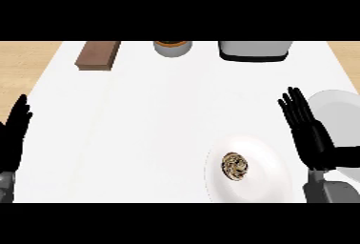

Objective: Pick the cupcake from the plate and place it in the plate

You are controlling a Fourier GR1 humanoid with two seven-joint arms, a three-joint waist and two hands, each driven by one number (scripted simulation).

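A brown-topped cupcake point(235, 166) sits in the middle of a white plate point(265, 151) at the lower right of the counter. A second white plate point(339, 114) lies at the right edge, partly cut off by the view and partly behind my right hand. My right hand point(310, 136) stands open with straight fingers between the two plates, just right of the cupcake's plate, holding nothing. At the left edge my left hand point(13, 135) rests open, fingers up, far from both plates.
Along the counter's far edge are a brown wooden block point(97, 54) at left, a round grey container point(172, 47) in the middle and a grey-and-black appliance point(255, 50) at right. Wooden surfaces point(21, 62) flank the white counter.
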